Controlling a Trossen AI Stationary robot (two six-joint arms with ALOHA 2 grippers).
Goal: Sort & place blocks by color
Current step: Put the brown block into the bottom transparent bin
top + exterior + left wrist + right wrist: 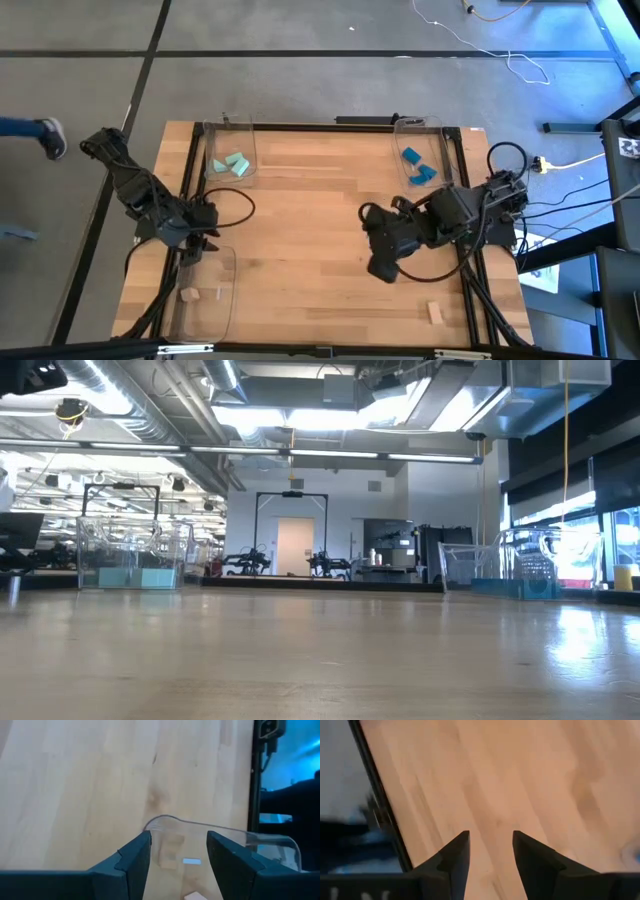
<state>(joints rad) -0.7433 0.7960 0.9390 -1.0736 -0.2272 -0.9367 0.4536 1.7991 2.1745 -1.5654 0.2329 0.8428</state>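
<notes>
Mint-teal blocks (231, 165) lie in the far-left clear tray, and deep blue blocks (418, 167) in the far-right one. Two pale wood blocks (190, 294) rest on the floor of the near-left tray; the left wrist view shows them as wood blocks (170, 852) through its wall. One more wood block (434, 312) lies on the table near the right near corner. My left gripper (197, 248) (178, 837) is open and empty above the near-left tray's far rim. My right gripper (383, 268) (490, 835) is open and empty over bare table right of centre.
Three clear trays stand on the table: far-left tray (213, 150), far-right tray (440, 150) and near-left tray (232, 285). A black frame (300, 125) borders the table. Cables trail at the right edge (560, 215). Bare wood lies between the two arms.
</notes>
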